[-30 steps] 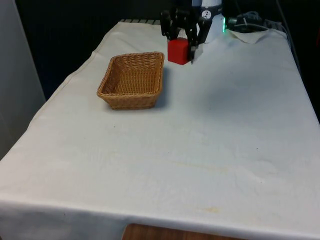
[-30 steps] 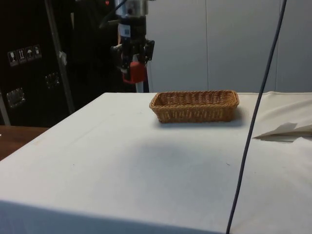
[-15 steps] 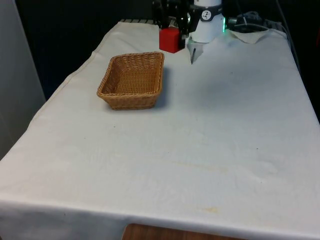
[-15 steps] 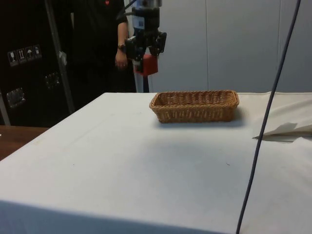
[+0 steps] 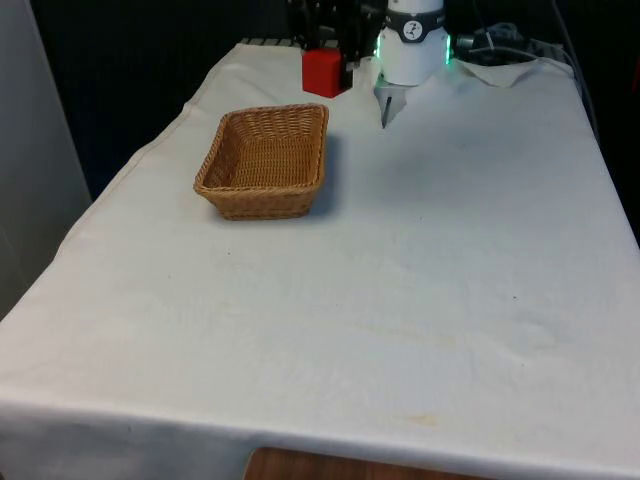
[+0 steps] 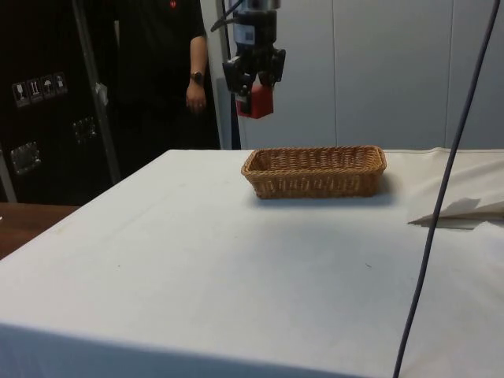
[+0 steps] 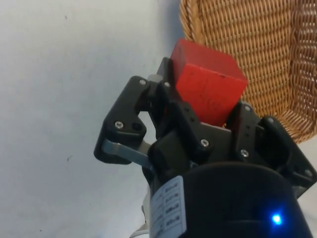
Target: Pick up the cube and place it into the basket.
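A red cube (image 5: pixel 322 71) hangs in the air, with my black gripper (image 5: pixel 324 62) shut on it. In the side view the cube (image 6: pixel 256 101) and gripper (image 6: pixel 255 93) are well above the table, over the near-left end of the wicker basket (image 6: pixel 315 171). The basket (image 5: pixel 266 160) is oblong, light brown and has nothing in it; it stands on the white cloth towards the front view's left. In the wrist view the cube (image 7: pixel 208 89) sits between the fingers (image 7: pixel 181 114), with the basket's rim (image 7: pixel 237 44) just beyond it.
A person in dark clothes (image 6: pixel 177 71) stands behind the table's far end. A cable (image 6: pixel 441 197) hangs across the side view. A fold of white cloth (image 6: pixel 465 211) lies beside the basket. The table's edge (image 5: pixel 150 150) runs close to the basket.
The gripper has carried the cube up and towards the front view's left, from beside the basket's far corner to above its end.
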